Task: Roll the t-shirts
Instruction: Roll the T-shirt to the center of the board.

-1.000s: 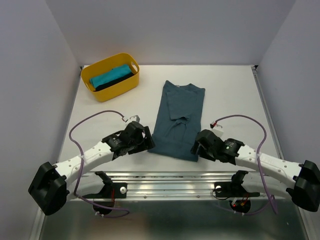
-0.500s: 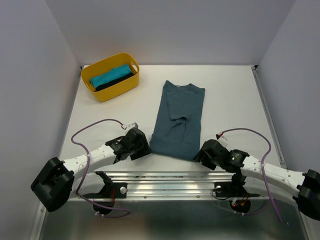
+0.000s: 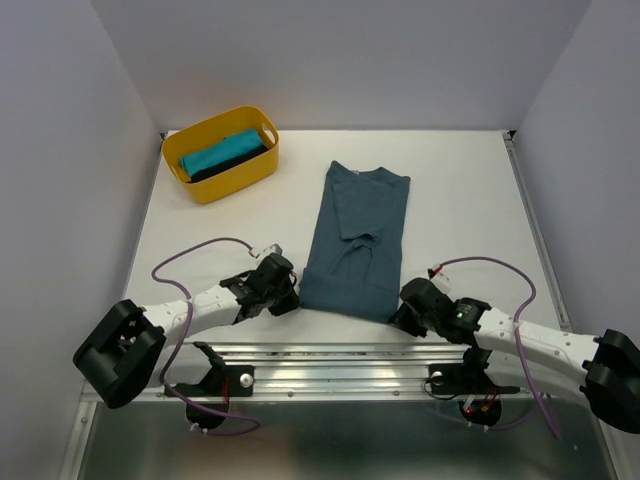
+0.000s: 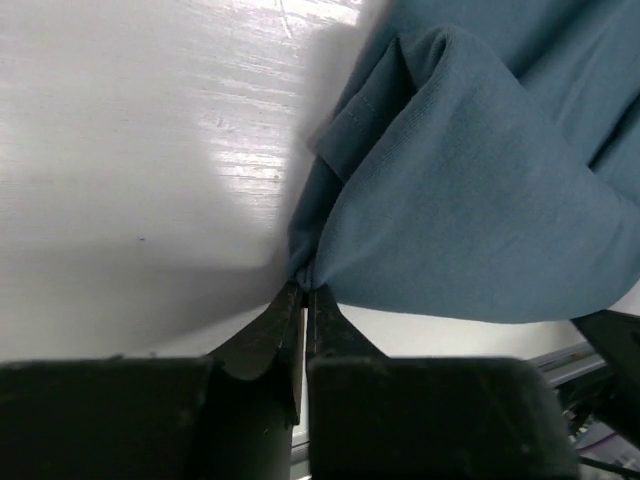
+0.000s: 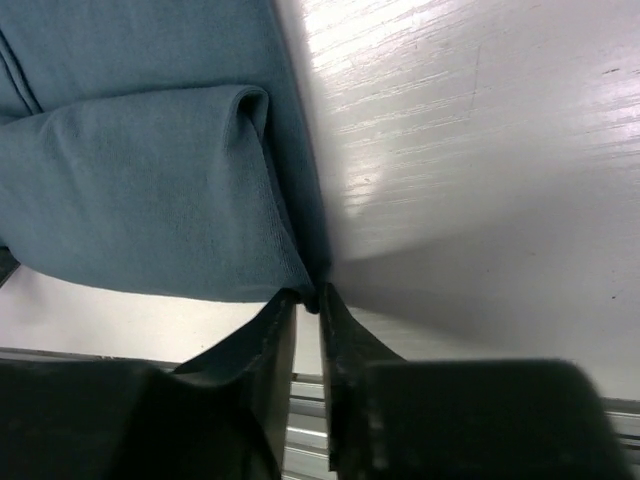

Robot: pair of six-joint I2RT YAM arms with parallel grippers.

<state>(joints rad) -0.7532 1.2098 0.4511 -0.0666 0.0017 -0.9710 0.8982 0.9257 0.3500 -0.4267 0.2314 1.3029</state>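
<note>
The blue tee lies folded into a long strip in the middle of the table, with the collar end far and the hem at the near edge. From above, the left gripper sits at the hem's left corner and the right gripper at its right corner, but the wrist bodies hide the fingertips in that view.

The wrist cameras fill this in. The left gripper has its jaws clenched on a pinch of corner fabric, and the cloth bulges in a loose fold just beyond the tips. The right gripper grasps the other corner's edge, its jaws nearly together with cloth between them.

At the far left, well apart from the blue tee, a yellow basket holds a turquoise tee and a black tee side by side. Purple cables loop over the table from both arms.
</note>
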